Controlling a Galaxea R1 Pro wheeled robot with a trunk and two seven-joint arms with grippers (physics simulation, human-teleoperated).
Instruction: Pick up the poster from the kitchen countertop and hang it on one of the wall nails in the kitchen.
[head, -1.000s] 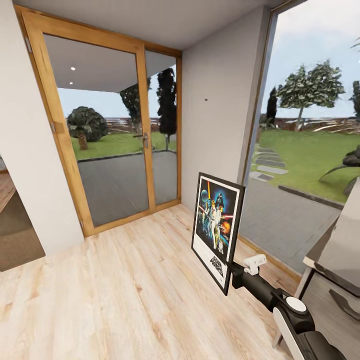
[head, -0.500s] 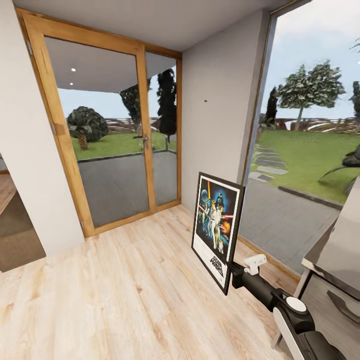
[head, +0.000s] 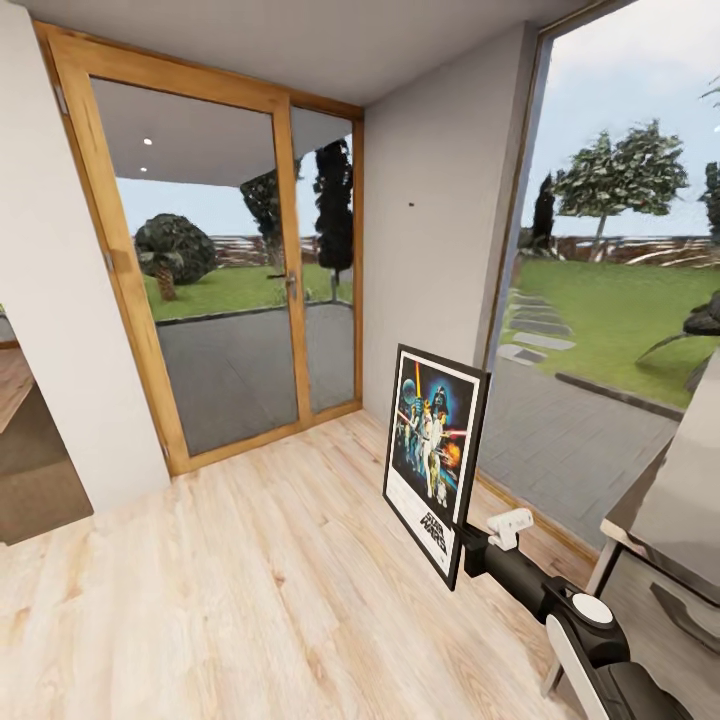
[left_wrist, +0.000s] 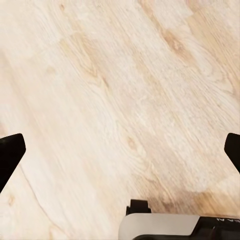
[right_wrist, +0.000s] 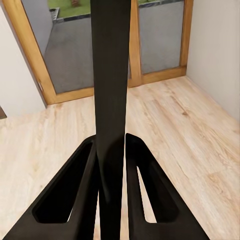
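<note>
The Star Wars poster (head: 432, 455) stands upright in the air at the centre right of the head view, black frame around blue-black artwork. My right gripper (head: 461, 545) is shut on its lower right edge. In the right wrist view the poster (right_wrist: 111, 90) shows edge-on as a dark bar clamped between the two fingers (right_wrist: 75, 195). A tiny dark wall nail (head: 410, 203) sits high on the pale wall ahead, above the poster. My left gripper (left_wrist: 120, 150) hangs open over bare wooden floor, its fingertips (left_wrist: 10, 152) at the sides of the left wrist view. The kitchen countertop (head: 680, 500) shows at the right edge.
A wood-framed glass door (head: 215, 270) fills the wall ahead on the left. A tall window (head: 620, 260) runs along the right. A white wall corner (head: 50, 300) juts in at the left. Light wooden floor (head: 250, 580) stretches between me and the nail wall.
The view has shifted very slightly as the robot moves; the poster stays held the same way in my right gripper.
</note>
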